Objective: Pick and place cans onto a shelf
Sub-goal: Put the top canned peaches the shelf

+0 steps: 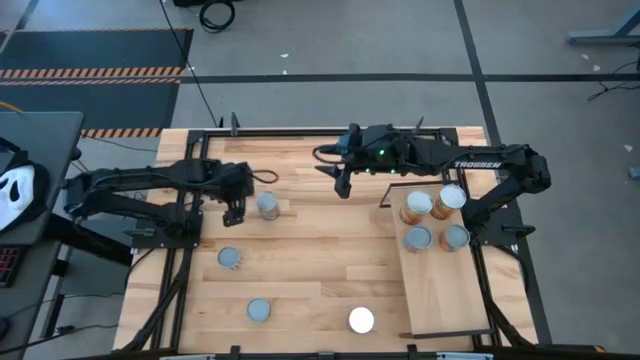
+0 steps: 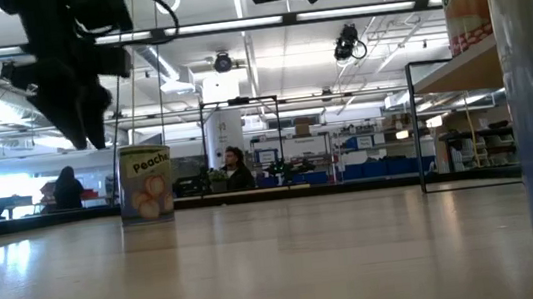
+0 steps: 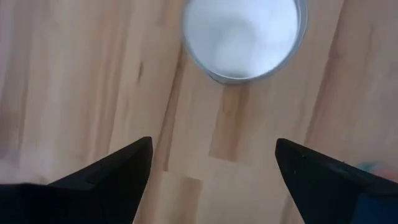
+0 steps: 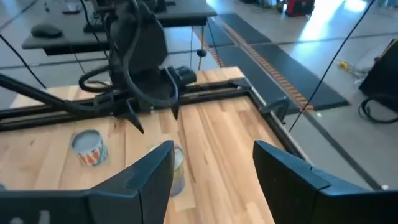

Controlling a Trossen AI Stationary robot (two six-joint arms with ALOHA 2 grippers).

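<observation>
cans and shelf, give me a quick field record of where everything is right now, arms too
cans on shelf: four, clustered at the far end of the shelf
cans on tabletop: four; one beside the left gripper, one nearer the front, one and a white-topped one at the front edge
left gripper: jaws open, empty, beside the can on the tabletop
right gripper: over the table's far middle, jaws apart, holding nothing
tabletop: slatted wood
</observation>
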